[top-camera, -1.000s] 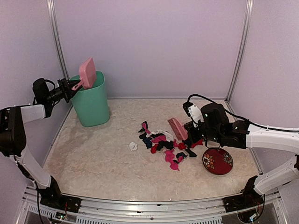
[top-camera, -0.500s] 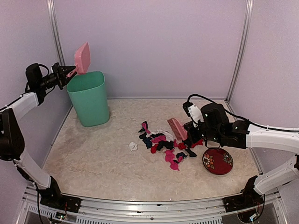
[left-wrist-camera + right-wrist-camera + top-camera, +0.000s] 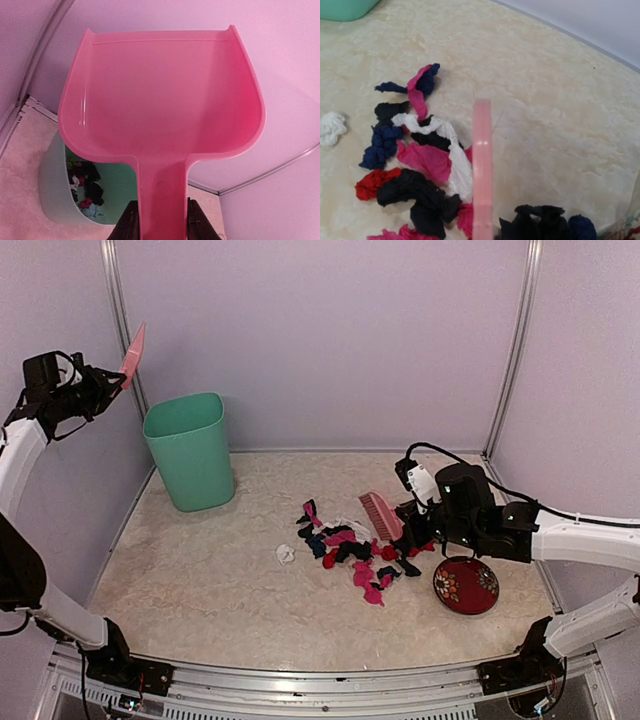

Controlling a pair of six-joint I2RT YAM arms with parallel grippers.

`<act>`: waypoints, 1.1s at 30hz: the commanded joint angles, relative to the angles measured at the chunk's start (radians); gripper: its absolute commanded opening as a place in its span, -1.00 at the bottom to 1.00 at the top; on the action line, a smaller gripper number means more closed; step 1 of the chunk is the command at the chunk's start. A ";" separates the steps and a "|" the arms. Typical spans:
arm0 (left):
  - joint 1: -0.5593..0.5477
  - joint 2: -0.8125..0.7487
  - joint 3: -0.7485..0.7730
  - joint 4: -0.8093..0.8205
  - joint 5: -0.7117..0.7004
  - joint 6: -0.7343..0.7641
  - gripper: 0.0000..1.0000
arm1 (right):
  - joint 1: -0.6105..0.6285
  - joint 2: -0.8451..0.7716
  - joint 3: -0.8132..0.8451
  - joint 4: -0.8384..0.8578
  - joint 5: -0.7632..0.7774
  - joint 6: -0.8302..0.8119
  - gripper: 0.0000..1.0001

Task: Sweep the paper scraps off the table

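The paper scraps (image 3: 352, 552) lie in a loose heap right of the middle of the table (image 3: 210, 575), with one white scrap (image 3: 286, 554) apart on the left. In the right wrist view the scraps (image 3: 422, 162) spread left of and below the pink brush (image 3: 482, 170), seen edge-on. My right gripper (image 3: 410, 523) is shut on the brush (image 3: 380, 515), which stands at the heap's right edge. My left gripper (image 3: 161, 222) is shut on the handle of an empty pink dustpan (image 3: 160, 100), held high at the left wall (image 3: 132, 356).
A green bin (image 3: 190, 450) stands at the back left, with some scraps (image 3: 86, 187) inside it. Near my right arm a red patterned dish (image 3: 466, 586) sits on the table. Walls close in the left, back and right sides.
My left arm has lifted the dustpan up and to the left, away from the green bin's rim. The right arm, brush and scraps have not moved.
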 commanded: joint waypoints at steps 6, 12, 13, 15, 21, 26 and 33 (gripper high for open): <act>-0.145 -0.008 -0.035 -0.181 -0.637 0.287 -1.00 | -0.006 -0.021 -0.023 0.039 -0.007 0.004 -1.00; -0.181 -0.007 -0.054 -0.199 -0.905 0.299 -1.00 | -0.006 -0.021 -0.030 0.044 -0.010 0.002 -1.00; -0.194 -0.002 -0.056 -0.203 -0.940 0.303 -1.00 | -0.006 -0.019 -0.030 0.045 -0.014 0.002 -1.00; -0.221 0.011 -0.062 -0.217 -1.010 0.315 -1.00 | -0.007 -0.017 -0.029 0.046 -0.018 0.002 -1.00; -0.269 0.030 -0.094 -0.256 -1.143 0.333 -1.00 | -0.006 -0.022 -0.040 0.050 -0.017 -0.004 -1.00; -0.286 0.067 -0.125 -0.285 -1.188 0.345 -1.00 | -0.007 -0.021 -0.052 0.063 -0.021 -0.008 -1.00; -0.288 0.126 -0.155 -0.253 -1.171 0.387 -1.00 | -0.006 -0.022 -0.074 0.077 -0.029 -0.005 -1.00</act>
